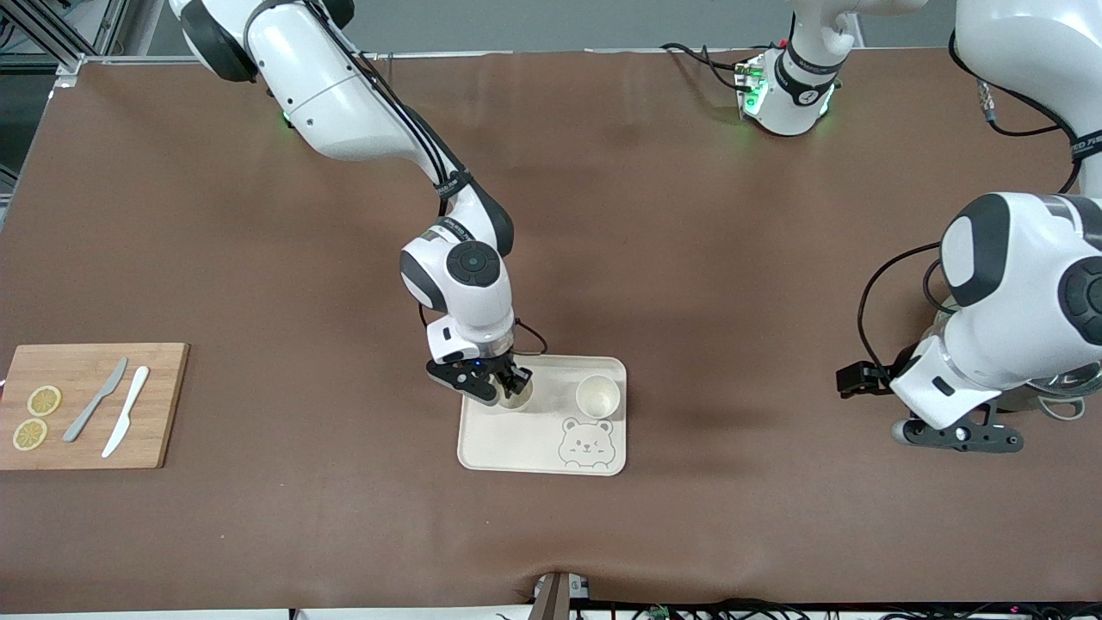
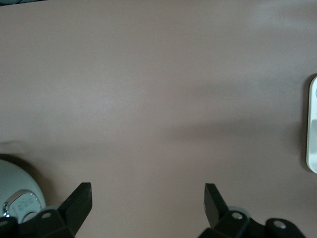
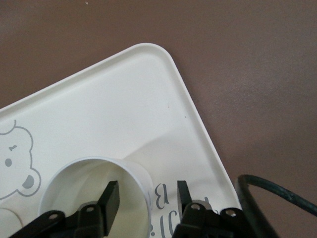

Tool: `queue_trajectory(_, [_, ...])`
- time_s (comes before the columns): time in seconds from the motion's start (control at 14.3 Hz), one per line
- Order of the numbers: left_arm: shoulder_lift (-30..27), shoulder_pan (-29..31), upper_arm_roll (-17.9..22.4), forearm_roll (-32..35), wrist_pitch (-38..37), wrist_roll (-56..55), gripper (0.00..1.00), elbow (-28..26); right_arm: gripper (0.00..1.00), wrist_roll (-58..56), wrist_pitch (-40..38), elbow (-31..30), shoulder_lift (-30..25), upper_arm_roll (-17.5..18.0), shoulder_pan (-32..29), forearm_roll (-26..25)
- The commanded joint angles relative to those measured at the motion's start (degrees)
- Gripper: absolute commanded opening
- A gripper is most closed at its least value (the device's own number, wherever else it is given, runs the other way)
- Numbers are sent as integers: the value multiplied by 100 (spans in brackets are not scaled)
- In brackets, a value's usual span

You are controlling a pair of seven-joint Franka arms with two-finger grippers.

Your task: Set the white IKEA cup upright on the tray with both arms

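Observation:
The cream tray (image 1: 516, 448) with the bear drawing lies mid-table. Two white cups stand upright on it, on the side farther from the front camera. One cup (image 1: 597, 396) stands free toward the left arm's end. The other cup (image 1: 522, 397) is under my right gripper (image 1: 504, 387). In the right wrist view my right gripper (image 3: 146, 198) is open and straddles this cup's (image 3: 89, 193) wall, one finger inside and one outside over the tray (image 3: 124, 109), with gaps on both sides. My left gripper (image 1: 960, 437) is open and empty, high over bare table at the left arm's end, and shows in its wrist view (image 2: 147, 196).
A wooden cutting board (image 1: 155, 405) at the right arm's end holds two lemon slices (image 1: 43, 400), a grey knife (image 1: 95, 400) and a white knife (image 1: 126, 412). A rounded pale object (image 2: 15, 198) sits beside the left gripper. The tray's rim (image 2: 312, 129) edges the left wrist view.

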Motion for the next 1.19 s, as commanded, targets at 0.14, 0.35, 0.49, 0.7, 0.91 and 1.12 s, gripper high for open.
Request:
queue_trajectory(0.14, [-384, 31, -23, -24, -393, 198, 100, -186, 100, 180, -34, 140, 60, -67, 73, -226])
queue_trajectory(0.35, [-744, 31, -32, -24, -516, 453, 100, -423, 100, 153, -78, 140, 34, -58, 46, -436])
queue_trajectory(0.49, [-1069, 22, -41, -24, -570, 454, 100, -721, 100, 127, -105, 140, 16, -58, 37, -464])
queue_trajectory(0.7, [-1535, 40, -49, -24, -579, 454, 100, -1214, 100, 57, -306, 140, -89, -50, 11, -455])
queue_trajectory(0.91, [-1904, 31, -49, -24, -596, 454, 100, -1530, 100, -451, -902, 157, -378, -14, -15, -376])
queue_trajectory(1.12, [-2186, 22, -58, -24, -587, 445, 100, -1794, 100, -1022, -1623, 157, -905, 38, -112, -122])
